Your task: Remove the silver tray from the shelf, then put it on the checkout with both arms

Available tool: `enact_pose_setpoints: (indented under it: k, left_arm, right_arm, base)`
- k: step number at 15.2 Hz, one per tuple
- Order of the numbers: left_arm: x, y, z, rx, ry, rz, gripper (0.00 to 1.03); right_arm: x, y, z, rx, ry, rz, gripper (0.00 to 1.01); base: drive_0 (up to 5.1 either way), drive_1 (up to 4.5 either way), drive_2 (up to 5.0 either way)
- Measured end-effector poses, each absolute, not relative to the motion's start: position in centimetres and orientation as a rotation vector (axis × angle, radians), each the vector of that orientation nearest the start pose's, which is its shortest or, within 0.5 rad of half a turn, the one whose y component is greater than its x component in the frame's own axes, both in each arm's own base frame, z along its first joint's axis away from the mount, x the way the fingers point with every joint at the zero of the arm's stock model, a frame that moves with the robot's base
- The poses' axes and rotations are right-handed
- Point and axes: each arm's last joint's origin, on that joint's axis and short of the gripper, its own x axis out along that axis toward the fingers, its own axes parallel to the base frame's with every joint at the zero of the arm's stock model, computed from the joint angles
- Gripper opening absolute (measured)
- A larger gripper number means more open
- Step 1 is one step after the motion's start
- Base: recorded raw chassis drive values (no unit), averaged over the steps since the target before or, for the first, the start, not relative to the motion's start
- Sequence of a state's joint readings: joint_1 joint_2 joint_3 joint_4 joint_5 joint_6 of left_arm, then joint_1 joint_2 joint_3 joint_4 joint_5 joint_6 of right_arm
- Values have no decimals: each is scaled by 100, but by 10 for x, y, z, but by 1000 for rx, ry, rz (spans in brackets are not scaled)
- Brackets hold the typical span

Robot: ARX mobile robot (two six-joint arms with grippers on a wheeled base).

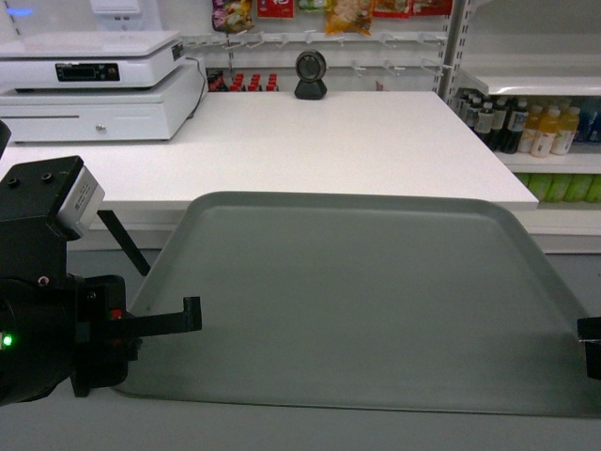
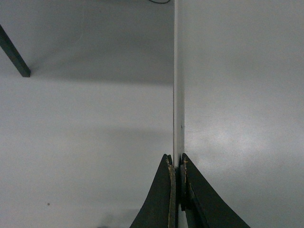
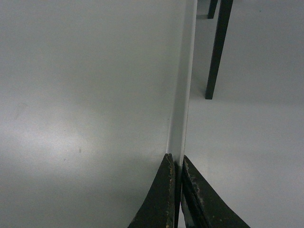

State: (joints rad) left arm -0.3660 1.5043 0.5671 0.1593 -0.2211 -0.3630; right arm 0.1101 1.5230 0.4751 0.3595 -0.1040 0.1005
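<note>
1. Both fingers (image 2: pixel 168 199) of the left gripper (image 2: pixel 176 164) are pinched tight on the thin raised rim of the silver tray (image 1: pixel 366 301), seen edge-on in the left wrist view.
2. Right gripper (image 3: pixel 178 164) clamps the opposite rim the same way, its worn black fingers (image 3: pixel 197 199) pressed on either side of the pale edge.
3. From the head camera, the tray hangs level between the two arms, in front of the checkout (image 1: pixel 329 141), its far edge overlapping the counter's front edge.
4. On the counter stand a white register machine (image 1: pixel 94 85) at the left and a round black scanner (image 1: pixel 311 75) at the back.
5. Shelves of bottles (image 1: pixel 531 127) stand to the right.
</note>
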Motion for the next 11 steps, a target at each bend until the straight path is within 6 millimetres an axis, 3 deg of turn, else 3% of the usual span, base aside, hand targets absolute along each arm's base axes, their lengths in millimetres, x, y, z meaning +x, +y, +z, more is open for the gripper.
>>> enact_pose_setpoints:
  k: [11]
  left_arm:
    - [249, -89, 137, -118, 763, 0, 2]
  right_arm:
    - [254, 31, 123, 94, 707, 170, 2]
  base:
    - [0, 423, -422]
